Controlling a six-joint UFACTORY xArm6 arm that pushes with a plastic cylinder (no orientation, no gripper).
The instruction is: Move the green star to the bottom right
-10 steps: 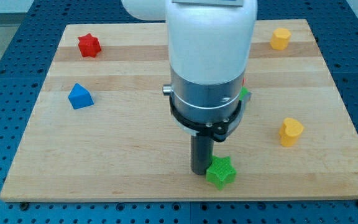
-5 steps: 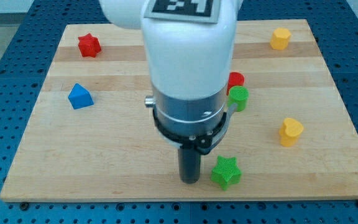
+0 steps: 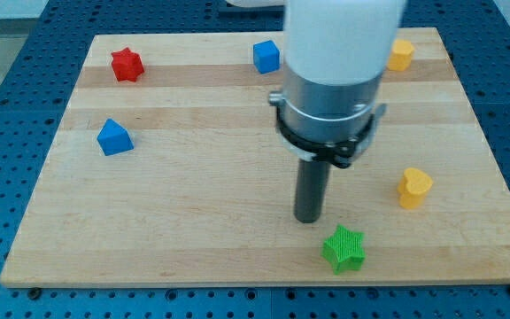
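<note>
My tip (image 3: 307, 218) stood just up and left of the green star (image 3: 343, 249), not touching it. It was a plain rod with nothing to pinch.

Nothing readable here, honestly. No text, labels, brand marks, numbers or signs on the wooden worktop (image 3: 193, 221), on the white and grey arm body (image 3: 339, 53), or on any of the coloured blocks. The blue perforated surface around the worktop is plain too. At the very top edge there's a sliver of something dark on the arm, but it's cut off and can't be made out.
</note>
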